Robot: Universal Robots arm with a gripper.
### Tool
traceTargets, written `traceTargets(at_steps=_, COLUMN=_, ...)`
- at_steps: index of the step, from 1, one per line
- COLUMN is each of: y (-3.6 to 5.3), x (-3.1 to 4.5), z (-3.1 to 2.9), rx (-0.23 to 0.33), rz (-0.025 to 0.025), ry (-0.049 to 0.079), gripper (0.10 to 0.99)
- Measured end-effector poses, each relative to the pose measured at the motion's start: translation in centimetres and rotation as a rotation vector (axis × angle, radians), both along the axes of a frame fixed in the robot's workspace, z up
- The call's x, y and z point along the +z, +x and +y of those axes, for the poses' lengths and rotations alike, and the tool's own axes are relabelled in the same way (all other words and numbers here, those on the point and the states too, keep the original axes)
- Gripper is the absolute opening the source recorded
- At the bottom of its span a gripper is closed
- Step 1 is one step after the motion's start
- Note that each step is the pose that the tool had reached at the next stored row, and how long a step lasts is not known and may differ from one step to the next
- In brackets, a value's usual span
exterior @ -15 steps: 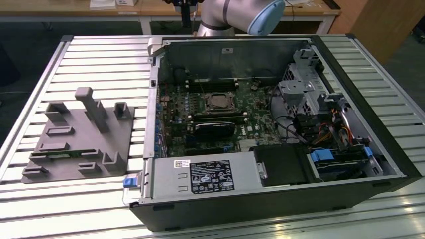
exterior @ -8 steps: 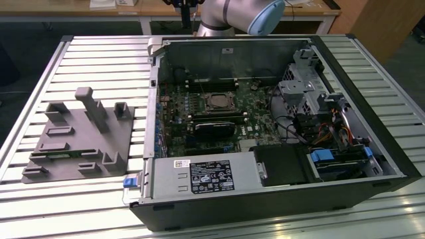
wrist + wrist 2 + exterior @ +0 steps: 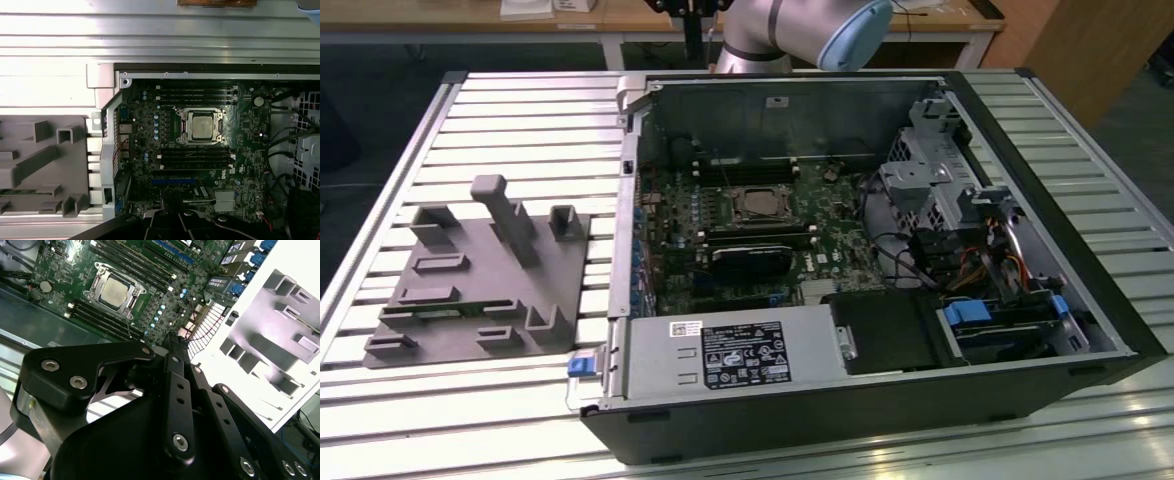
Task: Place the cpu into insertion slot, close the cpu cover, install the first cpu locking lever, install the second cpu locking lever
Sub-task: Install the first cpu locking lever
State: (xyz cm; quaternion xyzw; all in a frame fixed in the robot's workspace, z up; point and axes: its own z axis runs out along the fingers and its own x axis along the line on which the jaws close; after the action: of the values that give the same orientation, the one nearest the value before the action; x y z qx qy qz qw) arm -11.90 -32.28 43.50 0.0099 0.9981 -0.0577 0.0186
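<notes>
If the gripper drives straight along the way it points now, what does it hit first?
Most likely the green circuit board, beside the cpu rather than on it. Nothing shows between the gripper and the board, but depth is unclear.

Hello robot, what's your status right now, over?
Status: claw hanging above the open computer case, touching nothing. The cpu seated on the green board, cpu cover flat around it. Nothing lying over it.
</notes>
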Motion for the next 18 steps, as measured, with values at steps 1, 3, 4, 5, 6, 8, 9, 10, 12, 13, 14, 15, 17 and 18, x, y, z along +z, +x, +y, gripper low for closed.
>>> traceTargets(at_steps=1, y=0.00, x=-0.09, z=0.00, rx=0.000, rz=0.0000, ry=0.000, gripper=0.106)
traceTargets(at_steps=3, y=0.00, x=-0.30, z=0.00, rx=0.000, rz=0.0000, ry=0.000, gripper=0.106)
traceTargets(at_steps=4, y=0.00, x=-0.43, z=0.00, rx=0.000, rz=0.0000, ry=0.000, gripper=0.106)
traceTargets(at_steps=5, y=0.00, x=-0.57, z=0.00, rx=0.000, rz=0.0001, ry=0.000, gripper=0.106)
traceTargets(at_steps=6, y=0.00, x=-0.70, z=0.00, rx=0.000, rz=0.0000, ry=0.001, gripper=0.106)
traceTargets(at_steps=8, y=0.00, x=-0.97, z=0.00, rx=0.000, rz=0.0001, ry=0.001, gripper=0.106)
traceTargets(at_steps=9, y=0.00, x=-1.10, z=0.00, rx=0.000, rz=0.0001, ry=0.000, gripper=0.106)
traceTargets(at_steps=10, y=0.00, x=-1.22, z=0.00, rx=0.000, rz=0.0000, ry=0.001, gripper=0.106)
traceTargets(at_steps=12, y=0.00, x=-1.48, z=0.00, rx=0.000, rz=0.0001, ry=0.001, gripper=0.106)
traceTargets(at_steps=13, y=0.00, x=-1.60, z=0.00, rx=0.000, rz=0.0001, ry=0.001, gripper=0.106)
traceTargets(at_steps=14, y=0.00, x=-1.73, z=0.00, rx=0.000, rz=0.0000, ry=0.001, gripper=0.106)
traceTargets(at_steps=15, y=0.01, x=-1.85, z=0.00, rx=0.000, rz=0.0001, ry=0.000, gripper=0.106)
traceTargets(at_steps=17, y=0.02, x=-2.11, z=0.00, rx=0.000, rz=0.0001, ry=0.000, gripper=0.106)
traceTargets(at_steps=18, y=0.02, x=-2.25, z=0.00, rx=0.000, rz=0.0001, ry=0.001, gripper=0.106)
